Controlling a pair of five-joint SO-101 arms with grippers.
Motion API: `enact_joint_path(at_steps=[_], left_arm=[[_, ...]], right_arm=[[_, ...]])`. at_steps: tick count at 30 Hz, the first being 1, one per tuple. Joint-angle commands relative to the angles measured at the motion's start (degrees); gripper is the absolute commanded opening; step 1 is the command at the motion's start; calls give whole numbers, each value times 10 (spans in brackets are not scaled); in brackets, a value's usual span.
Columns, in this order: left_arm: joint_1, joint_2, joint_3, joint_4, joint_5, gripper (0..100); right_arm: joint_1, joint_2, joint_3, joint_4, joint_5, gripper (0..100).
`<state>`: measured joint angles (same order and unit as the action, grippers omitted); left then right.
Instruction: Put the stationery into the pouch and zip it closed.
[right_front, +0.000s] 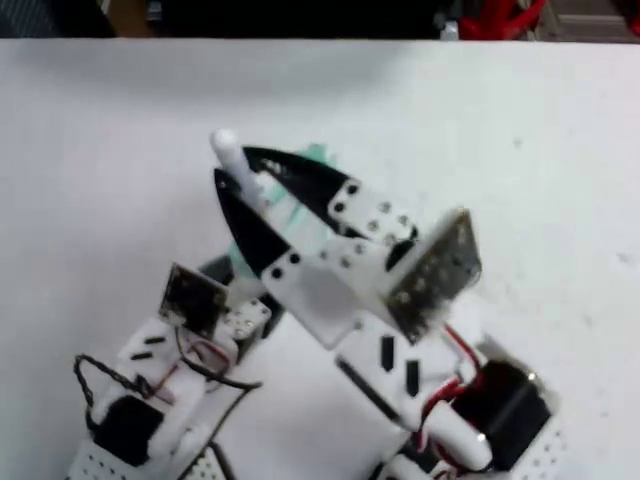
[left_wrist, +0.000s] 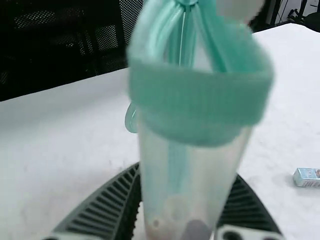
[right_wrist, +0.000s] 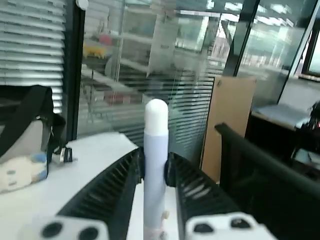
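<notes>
Between my right jaws: a pen (right_wrist: 155, 150), white with a rounded pale cap and a faintly bluish barrel, standing out past the fingertips.
Right gripper (right_wrist: 155, 157): closed down to the barrel's width, both ribbed black fingers (right_wrist: 120, 185) touching the pen.
Between my left jaws: the pouch (left_wrist: 192, 170), with translucent milky walls and a wide mint-green band (left_wrist: 200, 107) around the end farthest from me.
Left gripper (left_wrist: 187, 173): spread wide, pinching the pouch from both sides.
Pouch contents: green strips run lengthwise inside; pale rounded shapes near my jaws, too blurred to identify.
Zip: cannot tell whether it is open.
Beyond the left jaws: white table (left_wrist: 60, 150), with a small box (left_wrist: 306, 177) lying well off to one side.
</notes>
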<state>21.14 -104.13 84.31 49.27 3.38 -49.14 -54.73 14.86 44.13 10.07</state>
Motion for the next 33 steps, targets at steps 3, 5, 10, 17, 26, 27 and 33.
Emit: enact_joint_path(at_steps=[3, 5, 10, 17, 26, 27, 33], left_arm=[[3, -4, -26, -1, 2, 217], [3, -4, -26, -1, 2, 217], [2, -4, -27, -1, 2, 217], [2, -4, -27, -2, 2, 217], [2, -4, -27, -2, 2, 217], [2, -4, -27, -2, 2, 217], [2, -4, -27, -1, 2, 217]], right_arm=[[32, -11, 40, -13, -8, 17], [59, -11, 60, -15, -8, 17], [117, -12, 67, -15, -7, 19], [113, -9, 81, 58, -6, 122], [115, -24, 43, 95, -6, 255], [116, -25, 36, 96, -6, 252], [176, -21, 18, 118, -6, 244]])
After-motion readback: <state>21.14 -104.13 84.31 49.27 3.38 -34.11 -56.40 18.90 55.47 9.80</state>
